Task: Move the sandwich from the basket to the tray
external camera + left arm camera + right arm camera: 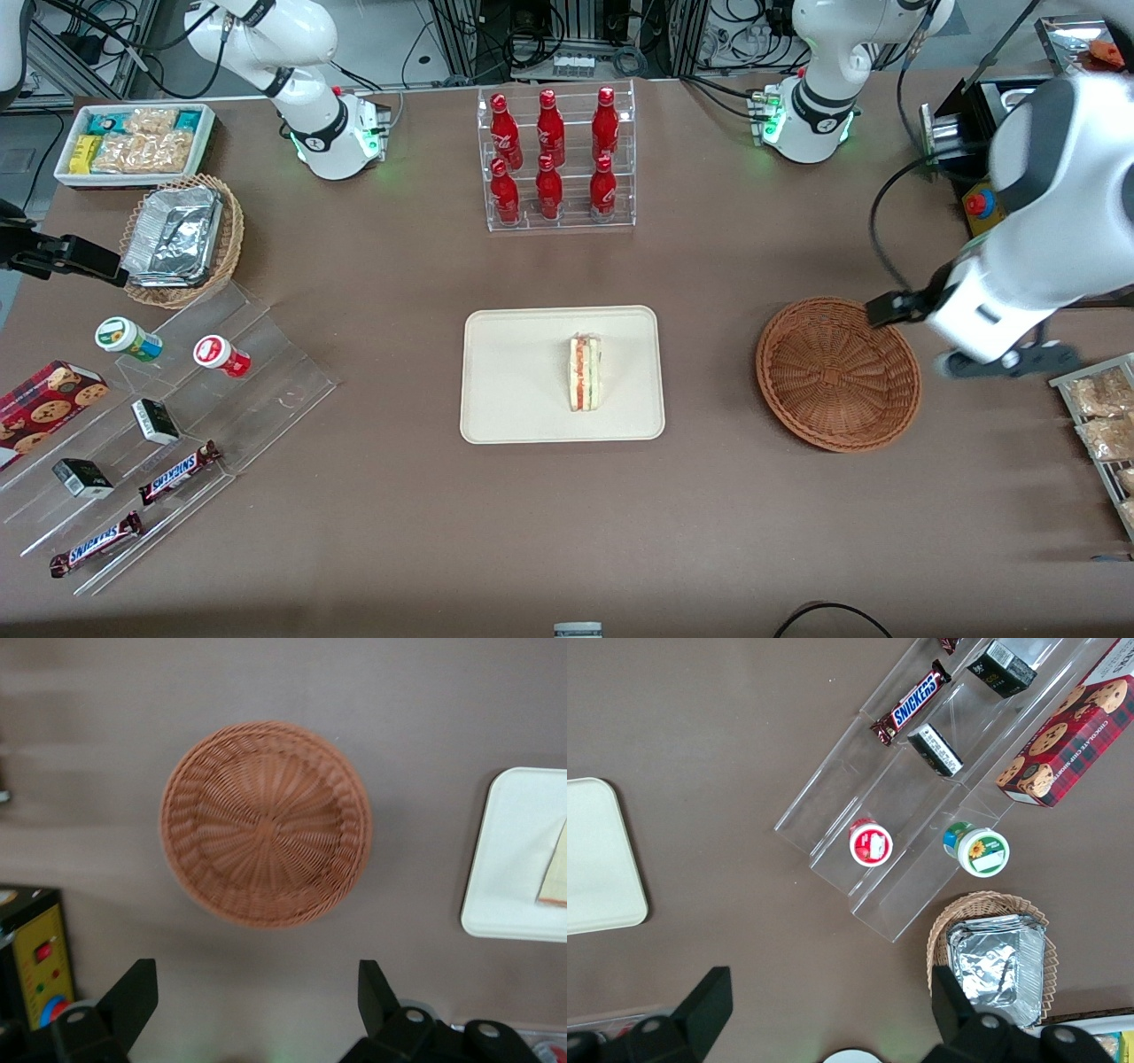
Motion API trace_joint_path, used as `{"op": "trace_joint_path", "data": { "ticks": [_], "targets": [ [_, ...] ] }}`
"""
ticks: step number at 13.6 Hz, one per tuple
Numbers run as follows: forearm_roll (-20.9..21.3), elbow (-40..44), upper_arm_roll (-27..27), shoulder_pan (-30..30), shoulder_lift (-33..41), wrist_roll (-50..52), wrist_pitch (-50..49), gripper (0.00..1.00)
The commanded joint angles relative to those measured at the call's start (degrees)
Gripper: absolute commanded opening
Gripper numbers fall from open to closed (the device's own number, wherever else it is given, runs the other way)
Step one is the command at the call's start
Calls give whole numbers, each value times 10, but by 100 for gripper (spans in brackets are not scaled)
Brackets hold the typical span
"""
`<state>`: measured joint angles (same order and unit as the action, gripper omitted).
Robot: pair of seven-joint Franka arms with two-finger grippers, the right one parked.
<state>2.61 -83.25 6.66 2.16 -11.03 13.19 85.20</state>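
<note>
- Lying on its side on the cream tray (523, 390), the sandwich (585, 372) shows its red and green layers.
- The empty wicker basket (837, 374) sits beside the tray, toward the working arm's end.
- The gripper (257, 1001) hovers above the basket's edge, fingers (133, 997) spread wide, holding nothing.
- Farther off, a clear rack of red bottles (554, 155) stands on the brown table (567, 532).

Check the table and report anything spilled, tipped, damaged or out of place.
Nothing stands out. The sandwich lies intact on the tray, the basket sits empty and level beside it, and the open gripper hangs above the basket.
</note>
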Motion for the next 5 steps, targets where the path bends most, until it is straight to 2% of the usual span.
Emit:
{"op": "trace_joint_path", "data": {
  "ticks": [1, 3, 5],
  "targets": [
    [-9, -36, -22, 14, 57, -6, -30, 100],
    [-9, -79, -36, 14, 103, -7, -43, 100],
    [-16, -96, -52, 21, 118, -7, -34, 100]
  ]
}}
